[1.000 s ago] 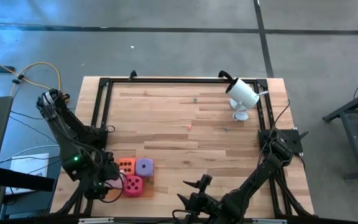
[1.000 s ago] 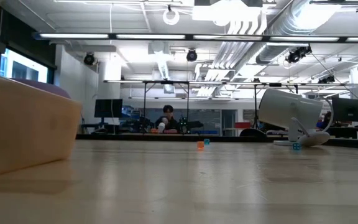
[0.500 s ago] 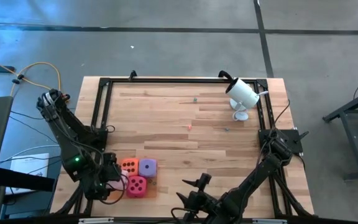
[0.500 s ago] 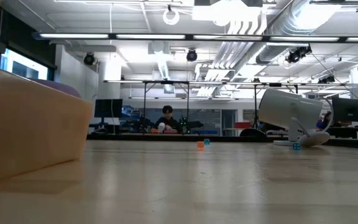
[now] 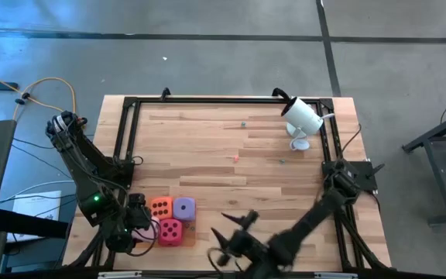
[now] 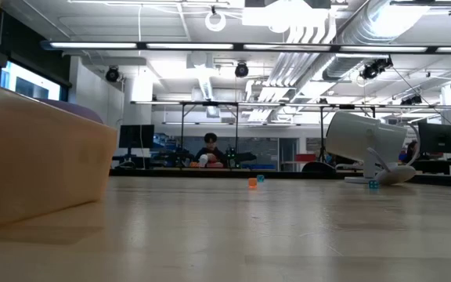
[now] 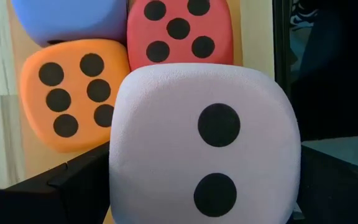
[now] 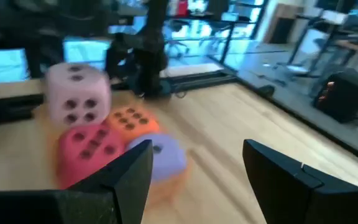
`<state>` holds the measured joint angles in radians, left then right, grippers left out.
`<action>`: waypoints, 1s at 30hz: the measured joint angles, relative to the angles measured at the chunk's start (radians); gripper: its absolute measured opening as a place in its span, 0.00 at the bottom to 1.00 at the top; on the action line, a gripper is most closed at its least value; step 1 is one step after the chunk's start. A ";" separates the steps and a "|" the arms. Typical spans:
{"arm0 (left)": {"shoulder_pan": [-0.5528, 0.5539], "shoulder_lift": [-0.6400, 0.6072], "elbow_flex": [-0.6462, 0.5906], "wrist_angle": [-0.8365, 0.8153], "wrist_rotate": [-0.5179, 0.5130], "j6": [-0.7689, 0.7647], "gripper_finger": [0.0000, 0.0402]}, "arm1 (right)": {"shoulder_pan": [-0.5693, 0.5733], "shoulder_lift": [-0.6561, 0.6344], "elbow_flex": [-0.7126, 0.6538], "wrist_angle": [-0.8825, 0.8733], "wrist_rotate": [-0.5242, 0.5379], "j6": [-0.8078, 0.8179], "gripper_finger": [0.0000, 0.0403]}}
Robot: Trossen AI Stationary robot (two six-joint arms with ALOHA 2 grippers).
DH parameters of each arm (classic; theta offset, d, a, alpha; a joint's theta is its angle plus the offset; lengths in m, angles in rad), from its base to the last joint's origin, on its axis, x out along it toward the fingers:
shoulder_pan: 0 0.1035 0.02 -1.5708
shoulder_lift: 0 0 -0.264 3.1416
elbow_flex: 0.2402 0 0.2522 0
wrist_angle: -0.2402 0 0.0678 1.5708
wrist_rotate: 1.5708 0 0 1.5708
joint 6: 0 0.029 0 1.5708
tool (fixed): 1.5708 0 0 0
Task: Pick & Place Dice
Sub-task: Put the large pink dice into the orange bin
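Four soft foam dice with dark pips are gathered at the seven-o'clock corner of the pale wooden table [image 5: 231,147]. Seen from above, the orange die [image 5: 159,207] and the purple die [image 5: 183,208] sit side by side, touching, and the magenta die [image 5: 169,230] lies against them on the side nearer six o'clock. The light pink die [image 7: 204,144] fills the left wrist view between the left gripper's [image 5: 142,225] spread fingers, which stand wide and released around it; in the right wrist view this die sits raised above the others. The right gripper [image 5: 224,246] hangs near six o'clock, its fingers [image 8: 129,174] parted with nothing between them. A white mug on a stand [image 5: 301,118] rests at two o'clock.
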<state>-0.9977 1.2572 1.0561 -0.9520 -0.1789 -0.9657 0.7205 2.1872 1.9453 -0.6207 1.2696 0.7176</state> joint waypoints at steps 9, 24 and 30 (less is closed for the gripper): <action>0.000 0.000 0.000 -0.001 -0.023 -0.021 0.99 | -0.139 0.092 -0.001 0.594 -0.480 -0.525 0.59; -0.002 0.000 0.000 -0.005 -0.025 -0.093 0.99 | -0.317 0.113 -0.001 0.795 -0.947 -0.633 0.59; 0.014 -0.001 0.000 0.012 -0.082 -0.087 0.99 | -0.327 0.168 -0.001 0.877 -0.976 -0.650 0.59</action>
<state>-0.9836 1.2564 1.0564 -0.9397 -0.2604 -1.0527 0.3932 2.3556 1.9444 0.2566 0.2937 0.0673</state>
